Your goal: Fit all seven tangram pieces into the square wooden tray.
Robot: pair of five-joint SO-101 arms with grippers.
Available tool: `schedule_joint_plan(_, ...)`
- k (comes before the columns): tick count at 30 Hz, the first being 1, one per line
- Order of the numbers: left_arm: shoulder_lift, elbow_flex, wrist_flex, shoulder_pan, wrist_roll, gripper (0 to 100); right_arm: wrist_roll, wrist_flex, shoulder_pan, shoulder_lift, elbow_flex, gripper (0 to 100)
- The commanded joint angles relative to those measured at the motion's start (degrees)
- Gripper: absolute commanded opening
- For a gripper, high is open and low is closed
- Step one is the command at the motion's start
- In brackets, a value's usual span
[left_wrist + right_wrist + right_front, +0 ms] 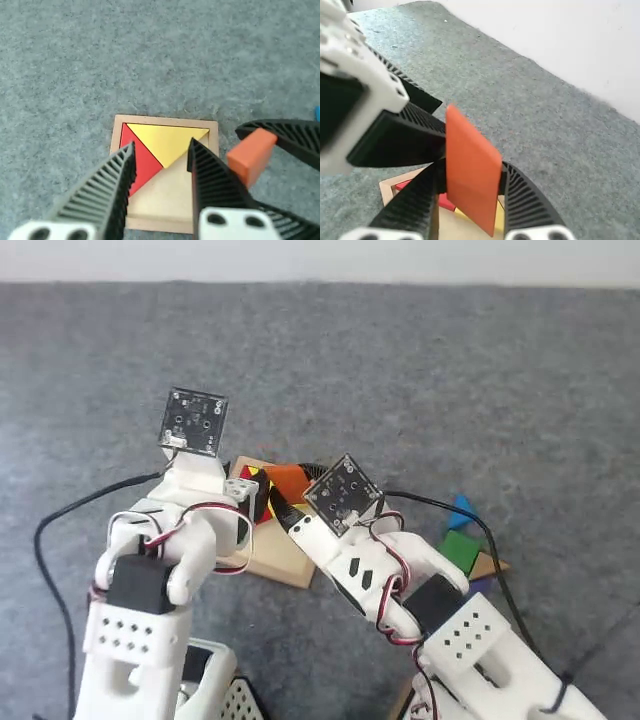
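The right gripper (pixel 470 172) has its jaws closed on the two opposite edges of the orange tangram piece (pixel 472 170), which hangs above the wooden tray (pixel 150 118). The piece looks like a light, rigid painted wooden block. Its smooth faces could slip or twist in the ribbed jaws, so the narrow edges seem the right place to hold it. Its long axis runs roughly along the jaws, with the far end past their tips. It stands on edge and is not level with the tray floor. The left gripper (pixel 161 147) hovers over the tray, jaws part open and empty. A red triangle (pixel 145 165) and a yellow triangle (pixel 165 137) lie touching in the tray. A blue piece (pixel 461 508) and a green piece (pixel 459 548) lie on the surface (pixel 450 370), well apart from the tray.
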Motion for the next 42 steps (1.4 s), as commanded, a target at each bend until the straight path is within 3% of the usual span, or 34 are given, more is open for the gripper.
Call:
schedule_joint_plan(1,0.0,-3.0,0.3,1.3,-1.1,17,1.2,0.1,-1.0,-2.2,-0.4,0.7)
schedule_joint_plan(8,-0.8,-3.1,1.4,3.7,-3.6,17,1.2,3.7,-1.0,-2.6,-0.4,0.7)
schedule_joint_plan(13,-10.6,-0.6,3.3,7.8,-5.1,17,1.2,5.7,-1.7,-2.6,0.2,0.7)
schedule_joint_plan(19,-20.3,4.1,3.8,7.9,-6.2,17,1.3,6.1,-3.0,-2.7,0.9,0.7)
schedule_joint_plan(30,-17.1,3.8,4.8,7.9,-6.9,19,1.3,5.8,-2.9,-2.7,1.1,0.7)
schedule_joint_plan(32,-18.0,2.2,7.0,6.2,-6.0,19,0.9,5.6,-1.7,-2.7,1.1,0.7)
schedule_joint_plan(36,-22.7,1.8,8.4,-3.7,-6.6,19,0.5,5.4,2.0,-2.7,1.1,0.7)
schedule_joint_plan(42,-25.1,7.6,5.5,-6.8,-9.3,19,-6.4,0.4,4.5,-2.7,0.0,0.7)
